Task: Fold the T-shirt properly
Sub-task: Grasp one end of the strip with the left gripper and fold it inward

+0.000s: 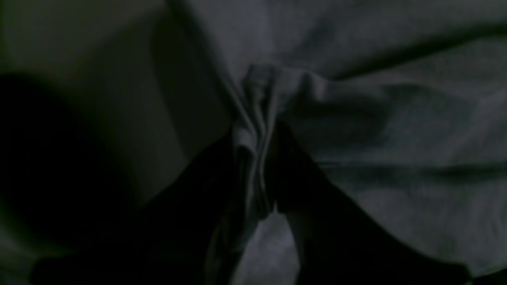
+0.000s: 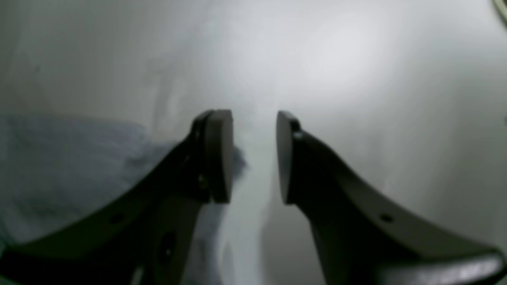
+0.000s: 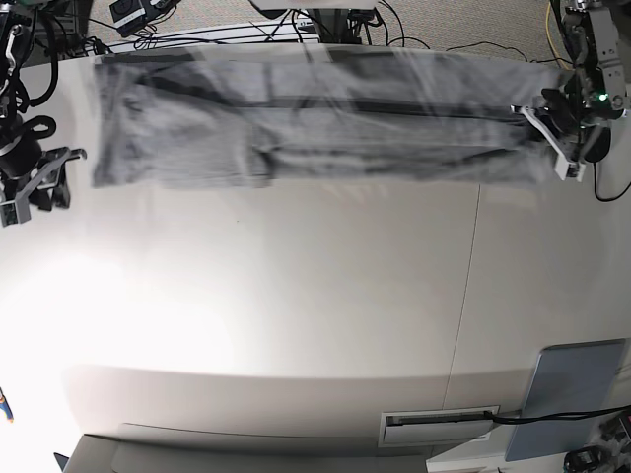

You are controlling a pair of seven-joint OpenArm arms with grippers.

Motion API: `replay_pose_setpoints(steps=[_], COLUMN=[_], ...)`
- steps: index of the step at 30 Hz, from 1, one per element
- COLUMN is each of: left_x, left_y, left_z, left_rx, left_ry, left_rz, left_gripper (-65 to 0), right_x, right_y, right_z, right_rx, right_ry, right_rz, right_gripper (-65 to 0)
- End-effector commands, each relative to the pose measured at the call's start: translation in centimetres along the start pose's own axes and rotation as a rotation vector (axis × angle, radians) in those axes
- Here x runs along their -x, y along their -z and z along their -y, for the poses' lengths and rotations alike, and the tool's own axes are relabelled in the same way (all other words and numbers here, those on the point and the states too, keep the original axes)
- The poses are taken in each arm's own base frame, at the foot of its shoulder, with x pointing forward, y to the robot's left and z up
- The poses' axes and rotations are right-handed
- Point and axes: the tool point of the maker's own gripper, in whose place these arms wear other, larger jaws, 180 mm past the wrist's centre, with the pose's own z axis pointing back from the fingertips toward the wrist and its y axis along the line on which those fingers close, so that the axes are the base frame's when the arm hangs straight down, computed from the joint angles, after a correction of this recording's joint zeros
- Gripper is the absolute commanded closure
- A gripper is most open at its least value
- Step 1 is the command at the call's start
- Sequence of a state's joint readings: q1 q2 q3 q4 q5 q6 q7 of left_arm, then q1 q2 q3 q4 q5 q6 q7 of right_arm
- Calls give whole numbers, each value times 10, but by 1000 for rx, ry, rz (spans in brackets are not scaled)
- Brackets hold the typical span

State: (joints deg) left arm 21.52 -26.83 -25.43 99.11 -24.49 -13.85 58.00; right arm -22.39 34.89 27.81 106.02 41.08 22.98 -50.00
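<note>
The heather-grey T-shirt (image 3: 315, 123) lies stretched in a long band across the far part of the white table (image 3: 325, 296), plain side up and blurred. My left gripper (image 3: 545, 126), at the right of the base view, is shut on the shirt's right end. In the dark left wrist view, its fingers pinch a bunched fold of grey cloth (image 1: 255, 130). My right gripper (image 3: 41, 185), at the left of the base view, is open and empty, just left of the shirt's left end. In the right wrist view the open gripper (image 2: 253, 158) hangs over bare table, with the shirt (image 2: 59, 166) at the left.
A grey flat panel (image 3: 577, 394) lies at the table's near right corner, beside a slotted white piece (image 3: 439, 426). Cables and equipment (image 3: 325, 15) run along the table's far edge. A thin seam (image 3: 468, 296) crosses the table top.
</note>
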Motion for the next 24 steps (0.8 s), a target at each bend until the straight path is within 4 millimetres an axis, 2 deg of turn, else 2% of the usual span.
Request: replay_pose_setpoints(steps=[1,4,8,13,16,21,24], left_x=[-21,-37,-33,-35,-42,-41,-39], left_y=[-13,-31,-51,-85,-107,-113,-112], left_z=[-4,10,36,77,108,142,176], left_rx=[-27,-28,-9,36,131,268,367], left_ry=[26,78,98,101,70,19,20], left_rz=[57,105,151,248,331,361,356], left_gripper=[0,0,0,0,0,0,0], right_x=[-10,5,20,19,18,18,18], right_y=[-2,3,6,7,7,7,6], right_z=[3,-2,-1,0,-2,-2,-6], right_rx=[-16,-96,-130,-131,-140,-141,-161], right_ry=[-3,57,108,108,117,117,99], right_rz=[30,4,-27,-23,-17,-19,-16], right_gripper=[-189,-190,-189,-190,-190,-189,-189])
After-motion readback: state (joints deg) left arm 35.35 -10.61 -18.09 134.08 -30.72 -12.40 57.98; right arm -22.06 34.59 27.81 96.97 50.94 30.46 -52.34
